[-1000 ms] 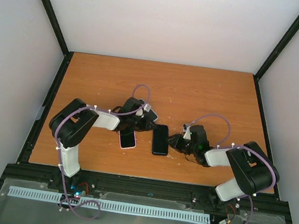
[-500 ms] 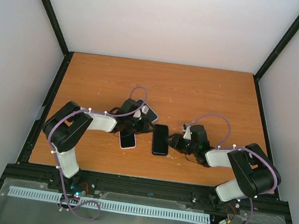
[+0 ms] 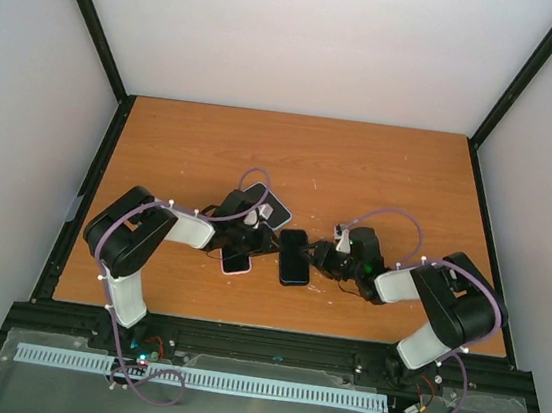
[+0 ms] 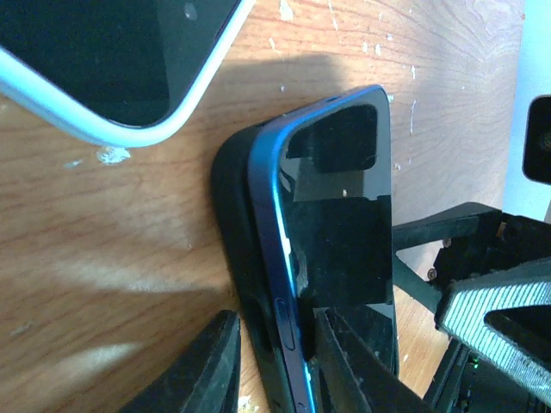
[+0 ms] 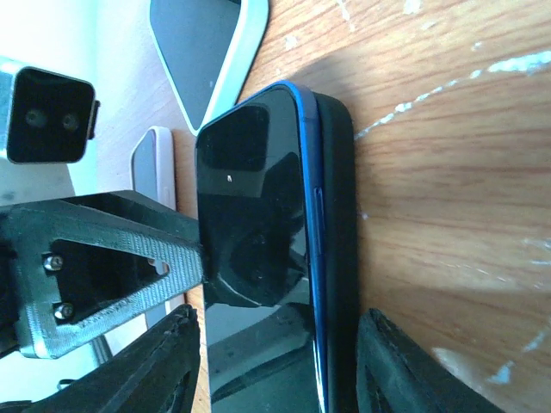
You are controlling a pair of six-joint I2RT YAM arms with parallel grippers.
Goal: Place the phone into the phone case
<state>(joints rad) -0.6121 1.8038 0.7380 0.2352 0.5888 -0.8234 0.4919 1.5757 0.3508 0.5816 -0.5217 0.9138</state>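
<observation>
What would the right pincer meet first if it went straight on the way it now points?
The blue-edged phone, resting on the black phone case: both lie between the right pincer's fingers, so pushing on would probably jam them against its palm. Depth is unclear.

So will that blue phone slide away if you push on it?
Probably a little: the blue phone has a shiny glass face, so it looks slippery. It seems flat and stiff, so it shouldn't bend or roll. It appears to sit only partly inside the black case, so a push might rock it.
</observation>
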